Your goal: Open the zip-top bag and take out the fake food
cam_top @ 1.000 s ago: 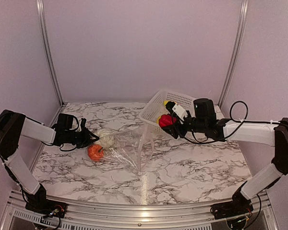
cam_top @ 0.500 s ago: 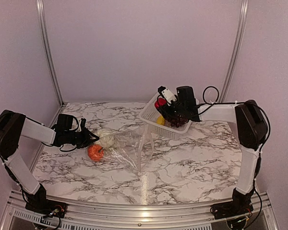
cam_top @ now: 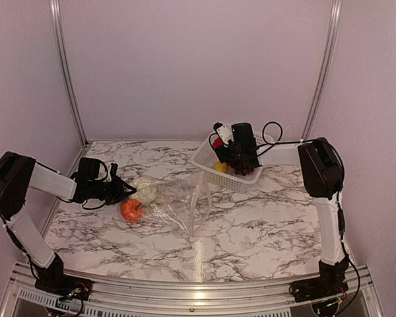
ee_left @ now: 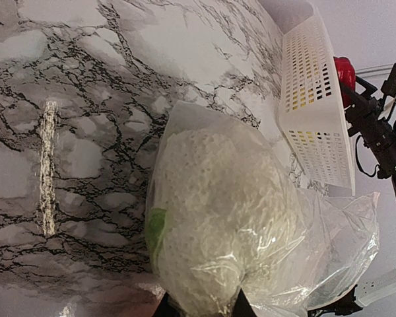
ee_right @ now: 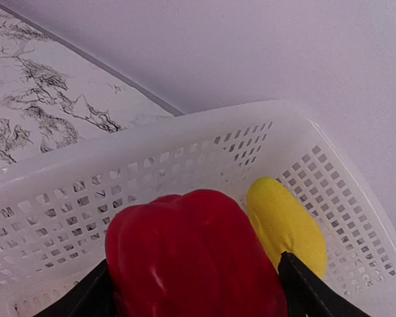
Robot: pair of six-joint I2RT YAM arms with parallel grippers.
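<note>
- Left arm: reaching low toward centre, left gripper pinched narrow on bag edge.
- Right arm: folded back, right gripper clasping red fruit over basket.
- Bag: lying on table, white lump inside, orange piece alongside.

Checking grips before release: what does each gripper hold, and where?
Right gripper grips the red piece by its sides, over the basket. Left gripper pinches the bag at its end beside the white piece.
</note>
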